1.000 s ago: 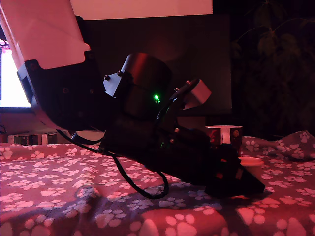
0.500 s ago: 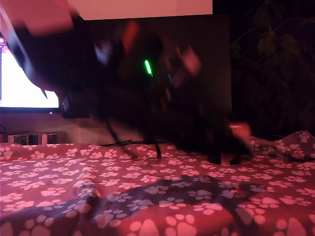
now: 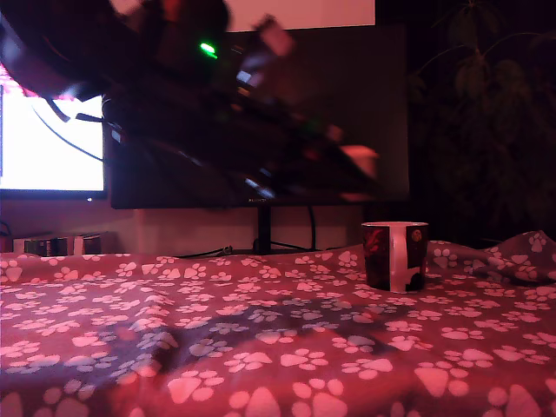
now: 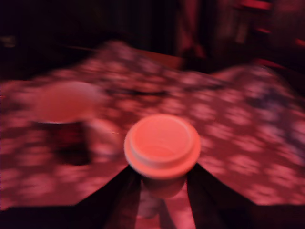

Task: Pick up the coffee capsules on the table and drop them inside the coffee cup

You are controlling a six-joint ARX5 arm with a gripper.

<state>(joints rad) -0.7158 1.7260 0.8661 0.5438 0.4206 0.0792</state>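
The tabletop [image 3: 261, 347] fills the lower half of the exterior view, covered by a reddish cloth with white paw prints that is rumpled toward that view's right. Behind it stands a dark monitor [image 3: 347, 113] on a thin stand, and a bright screen [image 3: 48, 143] glows at the exterior view's left. Dim plant leaves [image 3: 486, 78] show in the dark at the upper right.

The arm [image 3: 174, 95] crosses the upper part of this view as a blurred dark shape, raised well above the cloth, with a small green light on it.

The coffee cup [image 3: 394, 255] stands upright on the cloth at the exterior view's right, dark with a white vertical panel.

The tool [image 4: 163, 186] is clamped on the coffee capsule [image 4: 162, 145] (the wrist view shows this best): its two dark fingers [image 4: 116, 195] press the tapered body from both sides, just under the wide flat rim. The capsule sits upright between them, lifted off the tabletop. In the wrist view the cup [image 4: 66, 119] appears near the capsule, blurred, and apart from it.
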